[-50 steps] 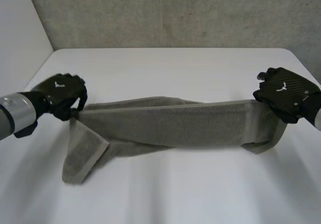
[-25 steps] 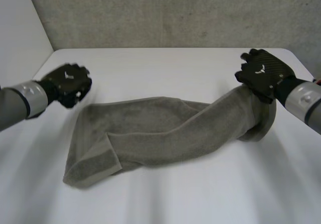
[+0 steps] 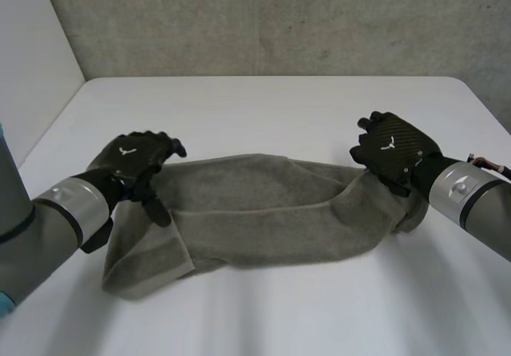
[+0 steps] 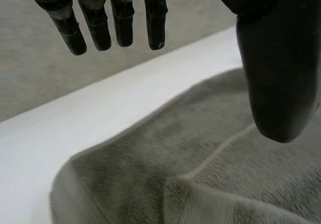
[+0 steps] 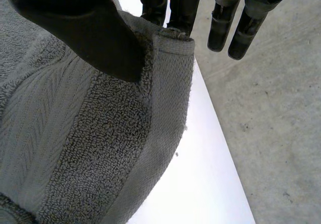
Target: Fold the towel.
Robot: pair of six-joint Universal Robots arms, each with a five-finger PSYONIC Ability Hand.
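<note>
The left hand (image 3: 136,160) hung spread over the towel (image 3: 263,208); the right hand (image 3: 391,148) pinched the hem at its raised right end.

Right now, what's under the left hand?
The grey towel lies under the left hand, whose straight fingers hold nothing. White table shows beyond them. The table beneath the towel is covered, and whether the palm touches the cloth can't be seen.

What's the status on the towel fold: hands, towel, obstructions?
Left robot hand open over the towel, at its left end, holding nothing. Right robot hand pinching the right-end hem, that end raised. Towel bunched lengthwise on table. No obstacles seen.
</note>
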